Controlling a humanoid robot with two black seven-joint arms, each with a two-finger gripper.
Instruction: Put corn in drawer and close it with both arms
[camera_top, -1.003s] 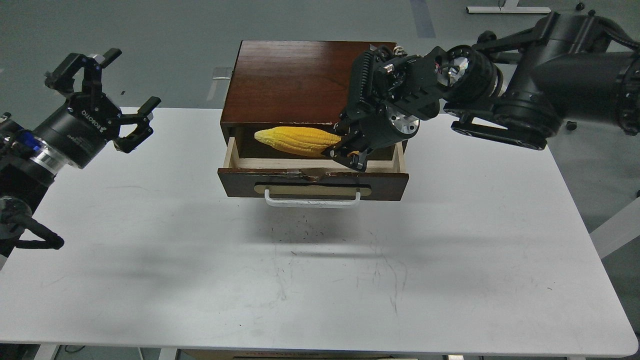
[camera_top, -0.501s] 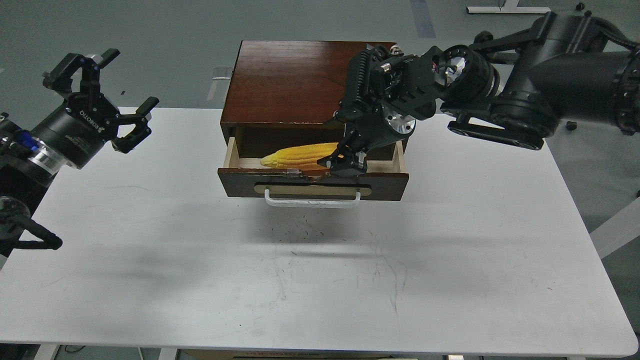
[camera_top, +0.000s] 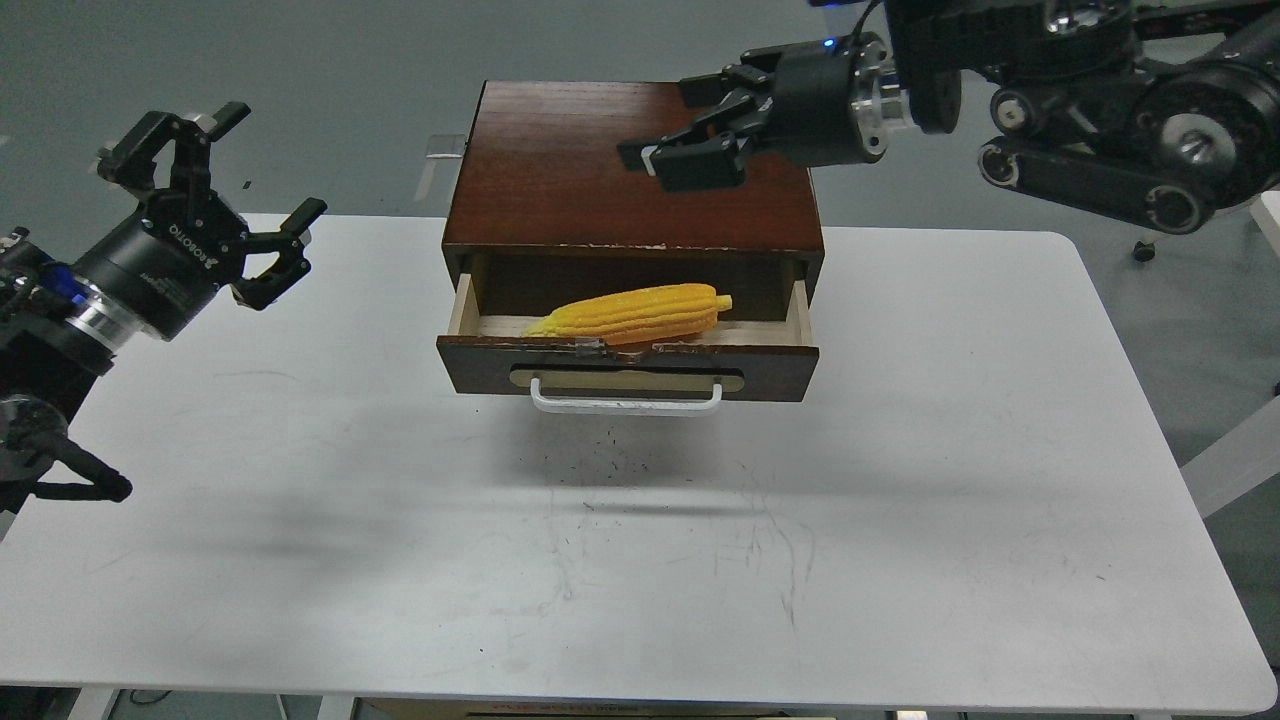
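Note:
The yellow-orange corn lies on its side inside the open drawer, tapered end to the left, leaning on the chipped front edge. The drawer is pulled partly out of the dark wooden cabinet; its white bar handle faces me. My right gripper is open and empty, raised above the cabinet top, well clear of the corn. My left gripper is open and empty, held above the table's far left, apart from the drawer.
The cabinet stands at the back middle of the white table. The right arm's thick links hang over the far right corner. The left arm's base sits at the left edge.
My right gripper let go of the corn and rose up and back over the cabinet top. The corn now rests in the drawer. The left gripper barely moved.

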